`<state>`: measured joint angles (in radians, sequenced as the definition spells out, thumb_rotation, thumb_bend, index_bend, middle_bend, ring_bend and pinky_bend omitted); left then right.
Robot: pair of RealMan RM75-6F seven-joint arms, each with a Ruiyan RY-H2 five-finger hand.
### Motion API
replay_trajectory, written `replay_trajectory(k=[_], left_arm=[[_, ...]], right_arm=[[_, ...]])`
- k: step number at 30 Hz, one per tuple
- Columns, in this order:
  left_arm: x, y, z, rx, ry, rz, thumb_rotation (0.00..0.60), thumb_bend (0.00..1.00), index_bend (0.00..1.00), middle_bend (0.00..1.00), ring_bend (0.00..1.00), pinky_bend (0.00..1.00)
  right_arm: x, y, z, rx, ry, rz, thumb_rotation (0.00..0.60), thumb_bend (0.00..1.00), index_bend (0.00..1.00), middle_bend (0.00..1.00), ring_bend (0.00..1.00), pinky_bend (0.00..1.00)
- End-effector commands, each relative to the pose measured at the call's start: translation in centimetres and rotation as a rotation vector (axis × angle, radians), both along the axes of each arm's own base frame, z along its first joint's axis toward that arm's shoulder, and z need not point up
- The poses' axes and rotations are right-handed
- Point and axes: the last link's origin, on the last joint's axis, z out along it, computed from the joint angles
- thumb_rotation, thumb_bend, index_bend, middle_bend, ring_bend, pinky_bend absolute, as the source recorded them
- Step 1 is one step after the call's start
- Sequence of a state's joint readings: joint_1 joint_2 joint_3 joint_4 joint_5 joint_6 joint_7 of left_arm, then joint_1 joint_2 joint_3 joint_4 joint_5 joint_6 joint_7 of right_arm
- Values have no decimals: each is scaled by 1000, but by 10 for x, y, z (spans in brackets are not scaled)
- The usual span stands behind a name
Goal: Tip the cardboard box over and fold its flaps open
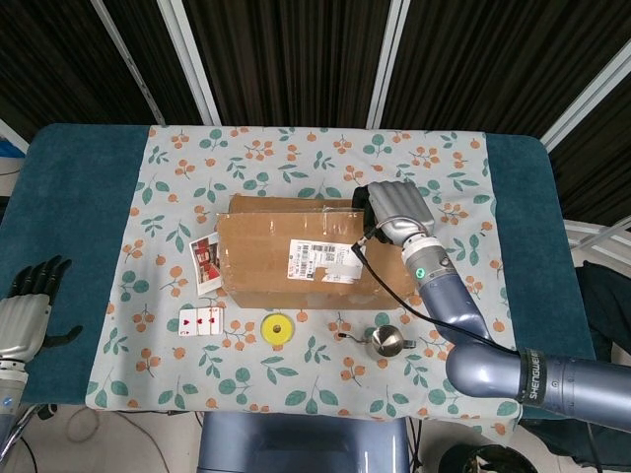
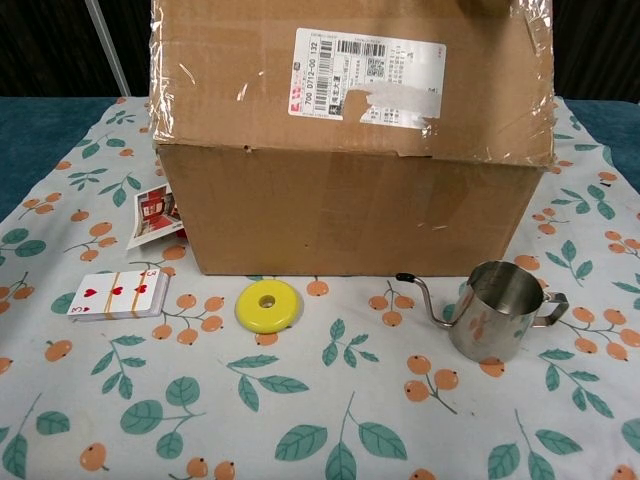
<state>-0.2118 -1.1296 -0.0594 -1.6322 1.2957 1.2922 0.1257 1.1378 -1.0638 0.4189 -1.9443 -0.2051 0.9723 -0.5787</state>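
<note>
Box: cardboard box (image 1: 296, 256) in the middle of the tabletop (image 1: 79, 197), on a leaf-and-orange patterned cloth (image 1: 296, 158); its long axis runs left to right, and in the chest view its taped, labelled face (image 2: 350, 80) leans toward the camera.
Label: white shipping label (image 2: 368, 78) with a barcode and small print, partly torn; a number near "132" runs along its left edge, the rest is too small to read.
Right robot hand: right robot hand (image 1: 394, 210) is lifting the box's top by its far right corner, fingers curled over the edge.
Left robot hand: left robot hand (image 1: 28, 301) at the near left edge of the tabletop, well apart from the box, fingers spread and holding nothing.
Beside the box: photo card (image 1: 205, 264) touching its left end; playing cards (image 2: 118, 294), a three of hearts on top; yellow disc (image 2: 268, 305) with a centre hole; steel pitcher (image 2: 495, 322), its thin spout pointing left.
</note>
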Motion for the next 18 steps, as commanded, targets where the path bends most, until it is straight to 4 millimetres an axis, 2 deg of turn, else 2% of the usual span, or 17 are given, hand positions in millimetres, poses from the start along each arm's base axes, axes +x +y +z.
replay_trajectory(k=[1,18], left_arm=[[0,0,0,0,0,1,600,150,0,0,0,0],[0,0,0,5,0,7,600,150,0,0,0,0]], right_arm=[[8,8,9,49,46,-30,600,1000,541,452,420,426],[30,33,34,133,27,-101,600,1000,540,460,427,432]])
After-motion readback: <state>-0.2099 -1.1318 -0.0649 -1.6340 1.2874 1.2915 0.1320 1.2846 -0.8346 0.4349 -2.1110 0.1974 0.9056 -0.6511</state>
